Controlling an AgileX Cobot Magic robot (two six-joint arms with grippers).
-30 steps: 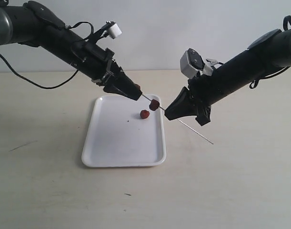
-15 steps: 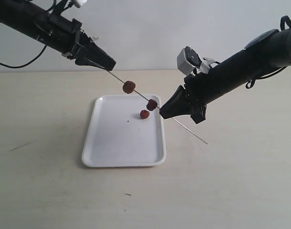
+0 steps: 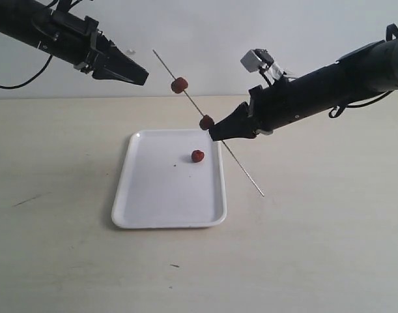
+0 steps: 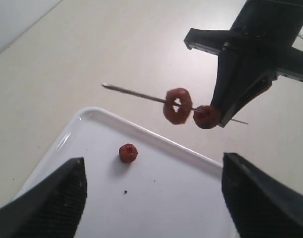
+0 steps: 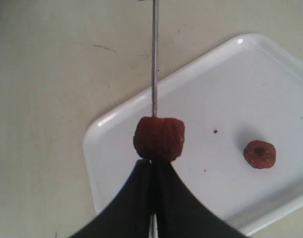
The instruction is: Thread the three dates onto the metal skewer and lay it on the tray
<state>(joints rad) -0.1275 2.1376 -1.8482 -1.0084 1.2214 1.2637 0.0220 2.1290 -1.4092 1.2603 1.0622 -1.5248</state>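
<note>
My right gripper (image 3: 215, 134) is shut on the metal skewer (image 3: 192, 104), which slants up to the left above the tray (image 3: 153, 202). Two dates are threaded on it: one (image 3: 180, 85) partway up, one (image 3: 206, 122) right against the right fingertips. In the right wrist view the other date is almost out of frame. The third date (image 3: 197, 156) lies loose on the tray, also seen as date (image 4: 128, 152) and date (image 5: 259, 154). My left gripper (image 3: 141, 75) is open and empty, up at the left, apart from the skewer's free tip. Its fingers (image 4: 52, 203) frame the tray (image 4: 156, 198).
The tray rests on a pale beige table (image 3: 316, 248) before a plain white wall. The skewer's lower end (image 3: 260, 193) hangs over the table right of the tray. A dark cable (image 3: 16, 83) trails from the left arm.
The left gripper drew back up and left. The right gripper lifted and tilted the skewer steeper, carrying both threaded dates upward. The loose date stayed put.
</note>
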